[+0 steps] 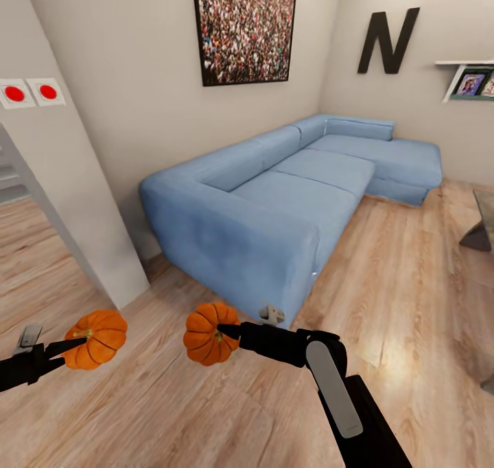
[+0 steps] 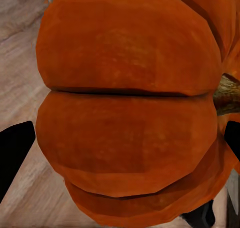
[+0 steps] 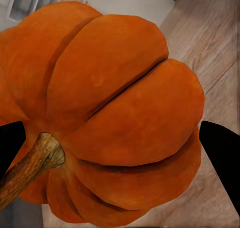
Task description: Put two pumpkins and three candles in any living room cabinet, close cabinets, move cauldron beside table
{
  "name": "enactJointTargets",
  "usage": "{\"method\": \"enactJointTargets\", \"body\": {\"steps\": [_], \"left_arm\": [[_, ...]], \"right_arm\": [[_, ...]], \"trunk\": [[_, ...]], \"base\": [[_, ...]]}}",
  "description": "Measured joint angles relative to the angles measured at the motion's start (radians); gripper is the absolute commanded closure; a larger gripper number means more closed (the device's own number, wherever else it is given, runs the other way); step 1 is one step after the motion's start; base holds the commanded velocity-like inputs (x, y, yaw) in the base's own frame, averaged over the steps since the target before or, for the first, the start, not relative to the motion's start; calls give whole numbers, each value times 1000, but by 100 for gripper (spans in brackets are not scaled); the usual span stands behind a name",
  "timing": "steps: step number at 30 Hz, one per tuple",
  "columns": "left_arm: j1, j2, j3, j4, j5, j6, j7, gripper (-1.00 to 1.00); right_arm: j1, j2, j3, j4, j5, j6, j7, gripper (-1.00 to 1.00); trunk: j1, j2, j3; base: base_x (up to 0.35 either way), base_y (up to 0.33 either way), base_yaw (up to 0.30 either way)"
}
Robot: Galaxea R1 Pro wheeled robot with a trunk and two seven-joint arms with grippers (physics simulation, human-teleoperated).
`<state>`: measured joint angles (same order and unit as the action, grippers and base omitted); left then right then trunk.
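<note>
Orange both sides: each gripper has one pumpkin clamped, both carried in the air above the wood floor [image 1: 412, 283].

Left gripper [image 1: 77, 343] comes in from the lower left of the head view, fingers closed on the left pumpkin [image 1: 97, 337]. That pumpkin sits at the very tip of the fingers, on the far side from the arm. In the left wrist view the same pumpkin [image 2: 130, 107] sits right between the two dark fingertips [image 2: 14, 153], stem off to one side.

Right gripper [image 1: 226, 332] reaches leftward across the lower middle of the head view, closed on the right pumpkin [image 1: 209, 333]. Pumpkin is at the fingertip end, just left of the black wrist. Right wrist view: pumpkin [image 3: 115, 123] is wedged between the fingertips [image 3: 222, 158], brown stem pointing toward the camera side.

The two pumpkins are near each other but not touching.

Blue sectional sofa [image 1: 288, 186] stands just beyond both grippers against the wall. Edge of the glass-topped table [image 1: 486, 214] shows at far right, well apart from both pumpkins.
</note>
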<state>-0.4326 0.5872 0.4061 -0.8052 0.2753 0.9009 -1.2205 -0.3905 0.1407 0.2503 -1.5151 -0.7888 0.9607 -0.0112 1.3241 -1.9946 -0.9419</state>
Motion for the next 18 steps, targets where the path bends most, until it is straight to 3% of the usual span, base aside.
{"method": "enactJointTargets", "body": {"steps": [5,18], "left_arm": [[0,0,0,0,1,-2,-2,100],[0,0,6,0,7,0,-3,100]], "right_arm": [[0,0,0,0,4,0,0,100],[0,0,0,0,-2,-1,0,100]], "trunk": [[-12,21,16],[-12,21,33]], "base": [[-194,-59,-195],[-8,-3,-202]]}}
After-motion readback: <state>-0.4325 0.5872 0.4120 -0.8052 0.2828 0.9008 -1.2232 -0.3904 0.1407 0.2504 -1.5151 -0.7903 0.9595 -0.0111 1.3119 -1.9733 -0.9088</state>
